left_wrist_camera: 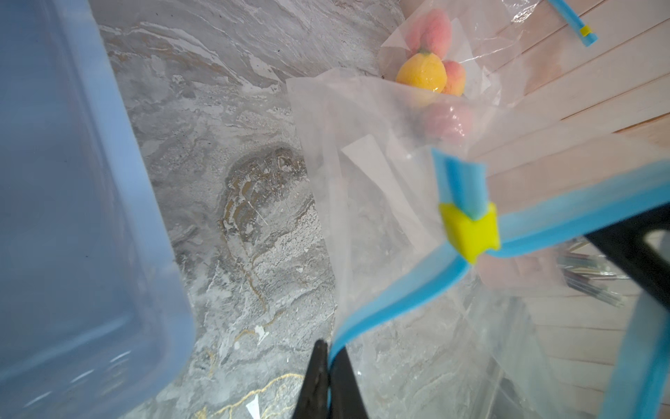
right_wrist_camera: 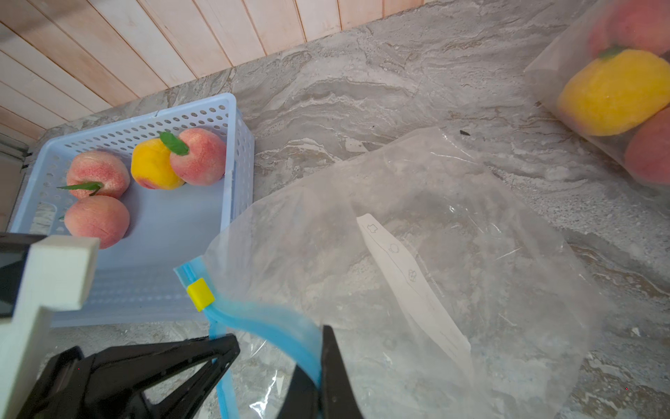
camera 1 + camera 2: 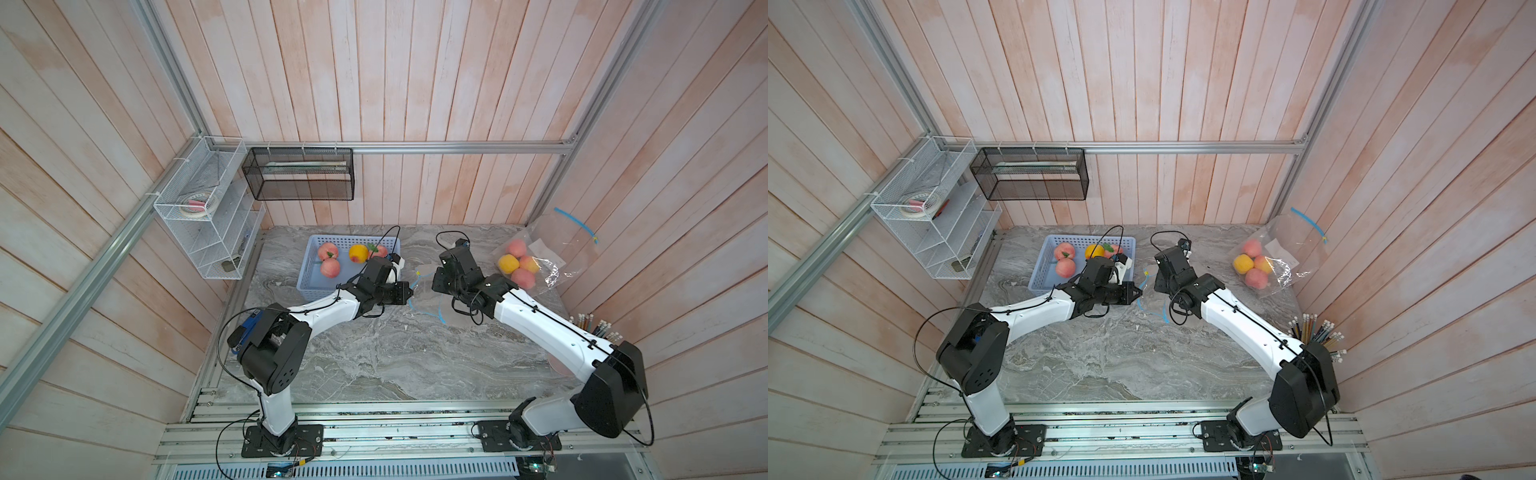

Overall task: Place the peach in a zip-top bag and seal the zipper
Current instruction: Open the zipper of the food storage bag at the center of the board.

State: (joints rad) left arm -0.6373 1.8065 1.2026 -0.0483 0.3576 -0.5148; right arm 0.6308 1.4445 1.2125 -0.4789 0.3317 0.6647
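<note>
Marble tabletop (image 3: pixel 374 365), plank walls (image 3: pixel 415 83) on three sides. Both arms reach in from near edge, elbows out, wrists converging at mid-tabletop. Far-left area: basket (image 3: pixel 306 266) w/ four peaches (image 3: pixel 330 268), one partly hidden by L wrist in both top views; basket blurred and cut off in left wrist view. Far-right corner: second bag (image 3: pixel 540 249) w/ four fruit, leaning on wall. Btwn grippers: zip-top bag (image 2: pixel 417 254), empty; its film hard to make out in both top views. Grip: left gripper (image 1: pixel 328 348) clenched on zipper strip (image 1: pixel 391 290); right gripper (image 2: pixel 315 362) clamped on same strip, its tips hidden under own wrist in both top views. Yellow slider (image 2: pixel 200 294) near strip's end, beside basket.
</note>
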